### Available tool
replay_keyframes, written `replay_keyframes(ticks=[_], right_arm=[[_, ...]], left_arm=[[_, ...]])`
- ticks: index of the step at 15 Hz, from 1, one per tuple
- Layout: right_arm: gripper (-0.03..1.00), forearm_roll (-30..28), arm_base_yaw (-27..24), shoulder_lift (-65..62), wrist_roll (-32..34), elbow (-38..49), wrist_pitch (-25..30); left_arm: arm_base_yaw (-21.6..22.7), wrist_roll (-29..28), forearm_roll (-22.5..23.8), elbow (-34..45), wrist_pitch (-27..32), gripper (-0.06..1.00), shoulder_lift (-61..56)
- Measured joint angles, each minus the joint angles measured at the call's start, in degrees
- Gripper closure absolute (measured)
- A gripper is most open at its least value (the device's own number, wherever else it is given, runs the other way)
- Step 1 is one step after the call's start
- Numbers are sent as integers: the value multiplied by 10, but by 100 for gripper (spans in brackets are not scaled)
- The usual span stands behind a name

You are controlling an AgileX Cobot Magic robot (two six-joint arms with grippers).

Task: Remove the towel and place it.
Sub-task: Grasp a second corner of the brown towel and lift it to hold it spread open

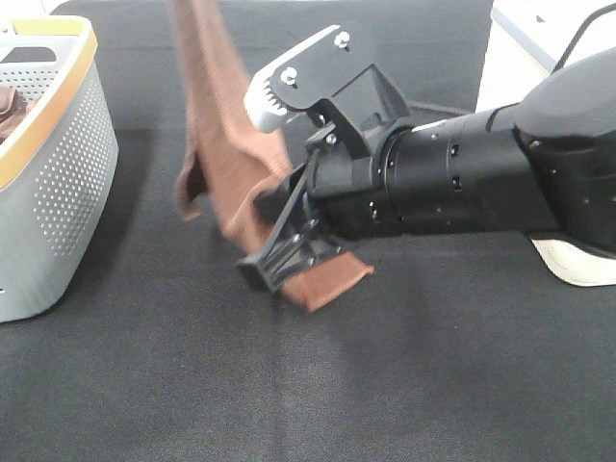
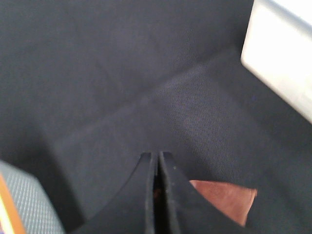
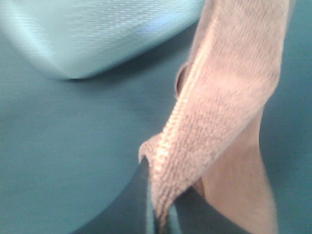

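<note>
The rust-brown towel (image 1: 231, 144) hangs stretched from above the top edge of the exterior view down to the black cloth-covered table (image 1: 385, 385). My right gripper (image 1: 279, 265) reaches in from the right and is shut on the towel partway down its length, well above the table. In the right wrist view the towel (image 3: 229, 97) rises from between the closed fingers (image 3: 141, 195). My left gripper (image 2: 157, 170) is out of the exterior view. Its jaws are pressed together, with a sliver of brown between them and a towel corner (image 2: 224, 200) below.
The grey perforated basket with an orange rim (image 1: 67, 183) stands at the left edge, with something dark inside; its corner shows in the left wrist view (image 2: 19, 204). A white box (image 1: 539, 48) sits at the back right and shows in the left wrist view (image 2: 282, 58).
</note>
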Motion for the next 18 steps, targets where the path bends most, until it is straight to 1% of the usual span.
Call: replay_keyframes(ticks=[2, 3, 4, 5, 6, 7, 8, 9, 10, 11, 12, 13, 14, 15, 16, 18], right_arm=[[97, 0, 0, 0, 0, 0, 33], [97, -2, -2, 0, 0, 0, 33], [97, -4, -13, 0, 0, 0, 37], [97, -12, -29, 0, 0, 3, 36], [97, -12, -29, 0, 0, 3, 36], [97, -25, -52, 0, 0, 8, 23], [97, -37, -72, 0, 0, 10, -13], [97, -44, -88, 0, 0, 11, -68], [97, -41, -102, 0, -11, 11, -178], [97, -28, -103, 0, -34, 11, -253], [97, 6, -103, 0, -72, 11, -301], [97, 62, -103, 0, -115, 11, -319], [97, 124, -103, 0, -163, 11, -319], [97, 183, -103, 0, -232, 13, -288], [97, 198, -103, 0, -249, 18, -247], [97, 206, -103, -6, -257, 21, -159]], left_arm=[[0, -1, 1, 0, 41, 94, 0], [0, -2, 1, 0, 76, 94, 0], [0, -2, 1, 0, 93, 94, 0], [0, -2, 1, 0, 97, 94, 0], [0, -2, 1, 0, 97, 94, 0], [0, -2, 1, 0, 98, 94, 0], [0, -2, 1, 0, 98, 94, 0], [0, -2, 1, 0, 98, 94, 0], [0, -3, 1, 0, 97, 94, 0], [0, -3, 1, 0, 95, 94, 0], [0, -3, 1, 0, 92, 94, 0], [0, -3, 1, 0, 90, 94, 0], [0, -3, 0, 0, 87, 94, 0], [0, -3, -1, 0, 81, 94, 0], [0, -3, -1, 0, 74, 94, 0], [0, -3, 1, 0, 62, 94, 0]])
